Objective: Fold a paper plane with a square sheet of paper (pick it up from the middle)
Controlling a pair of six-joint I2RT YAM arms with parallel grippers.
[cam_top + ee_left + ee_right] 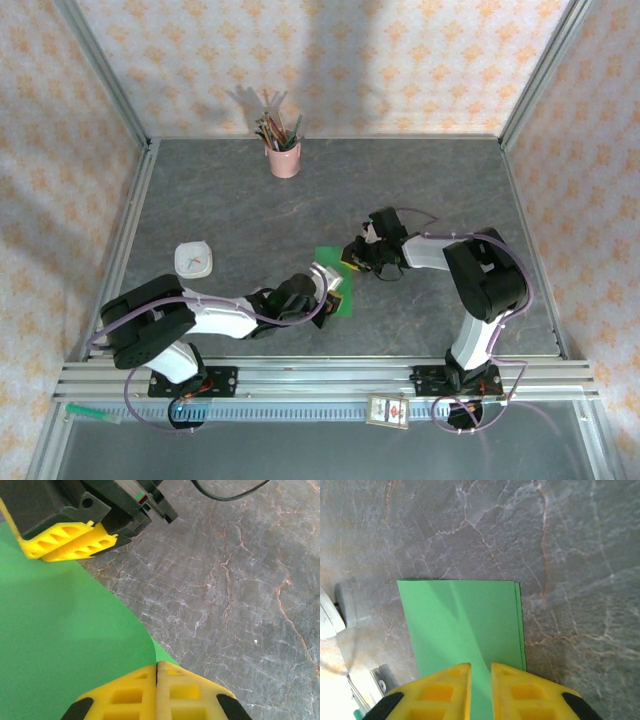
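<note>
The square sheet of paper (pixel 327 259) is bright green and lies folded over on itself on the dark table between my two arms. In the right wrist view the paper (pixel 460 620) shows two layers, the lower edge peeking out on the right. My left gripper (pixel 157 664) is shut on the paper (pixel 60 630), which bulges up from the seam of its fingers. My right gripper (pixel 481 666) is over the opposite edge, its jaws a narrow gap apart with green paper showing between them. Its yellow fingers (pixel 70 542) also appear in the left wrist view, low over the sheet.
A pink cup of pencils (pixel 284 155) stands at the back. A small white dish (pixel 193 260) lies left of the paper. A white tagged card (pixel 388 411) sits on the front rail. Metal frame posts and patterned walls bound the table.
</note>
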